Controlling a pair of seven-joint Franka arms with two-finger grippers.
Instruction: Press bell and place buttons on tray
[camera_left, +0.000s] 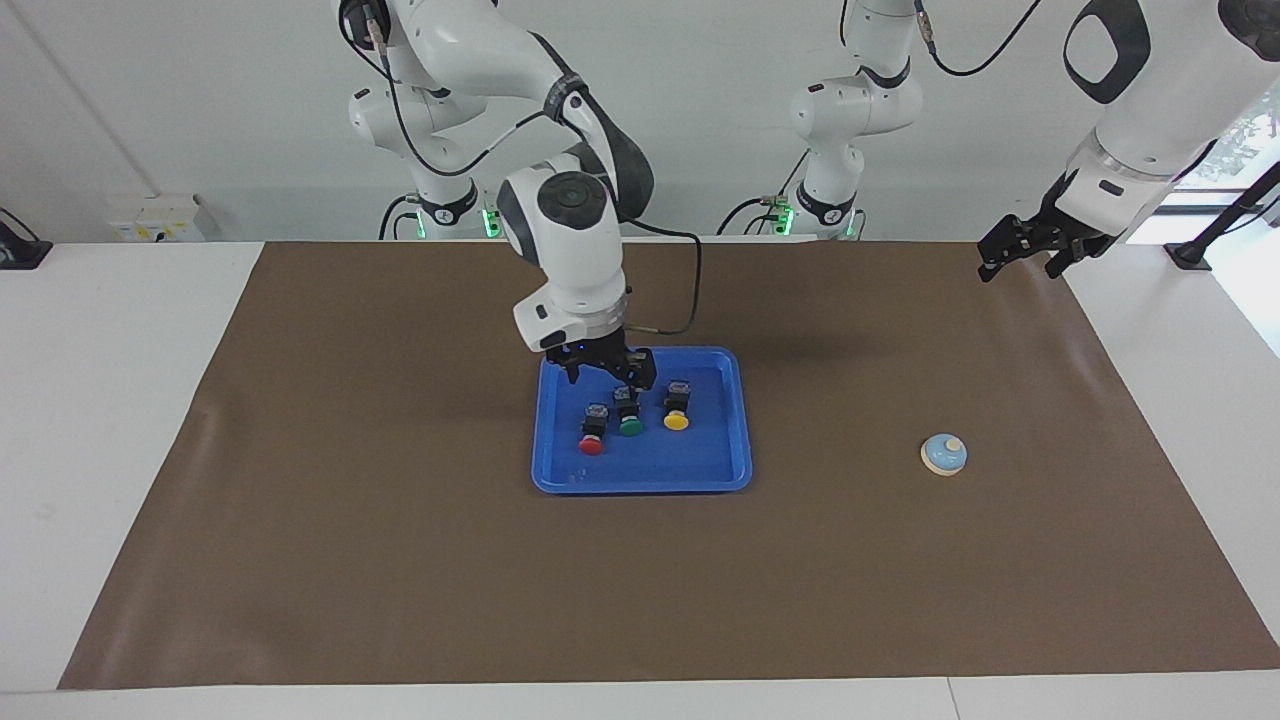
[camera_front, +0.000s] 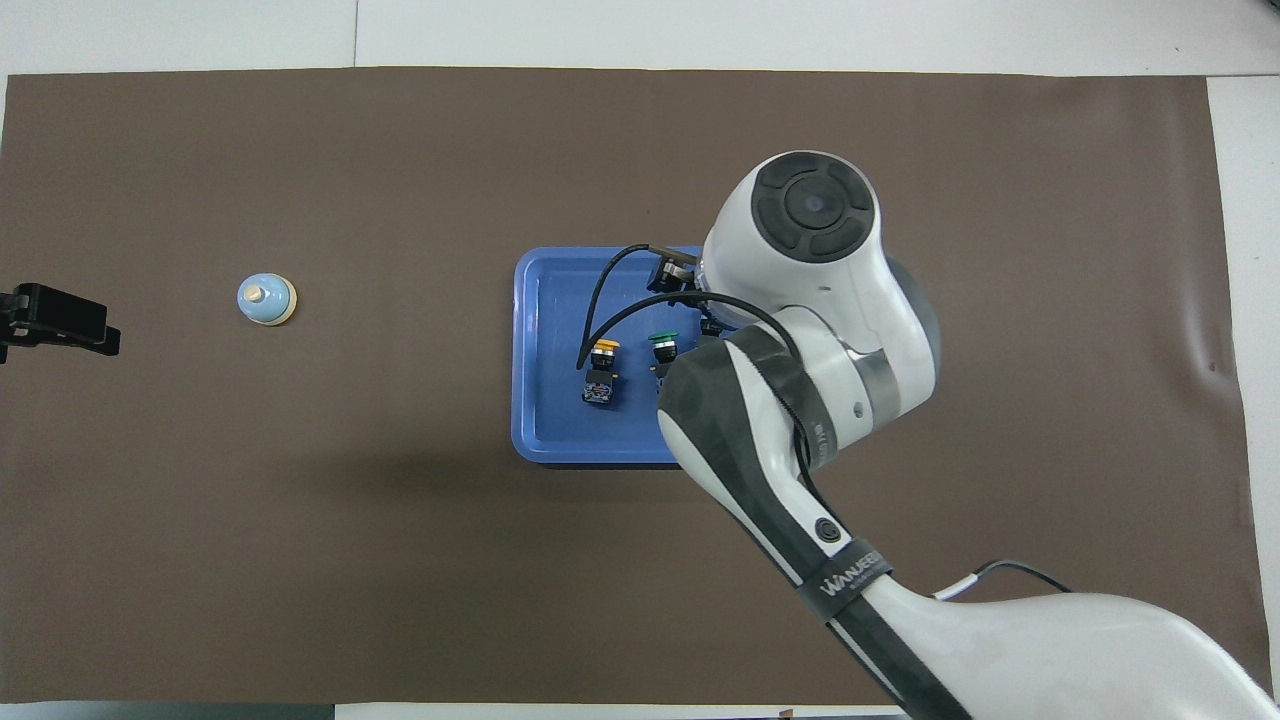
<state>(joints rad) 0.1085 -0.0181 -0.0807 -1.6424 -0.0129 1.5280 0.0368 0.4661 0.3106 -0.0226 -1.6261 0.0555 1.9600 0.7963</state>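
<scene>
The blue tray lies mid-table and also shows in the overhead view. In it stand the red button, the green button and the yellow button, side by side. The overhead view shows the yellow button and the green button; the arm hides the red one there. My right gripper is open and empty, high over the tray, near the red button. The light-blue bell sits on the mat toward the left arm's end, also in the overhead view. My left gripper waits in the air beside it.
A brown mat covers the table. The right arm's cable hangs above the tray. White table edges border the mat at both ends.
</scene>
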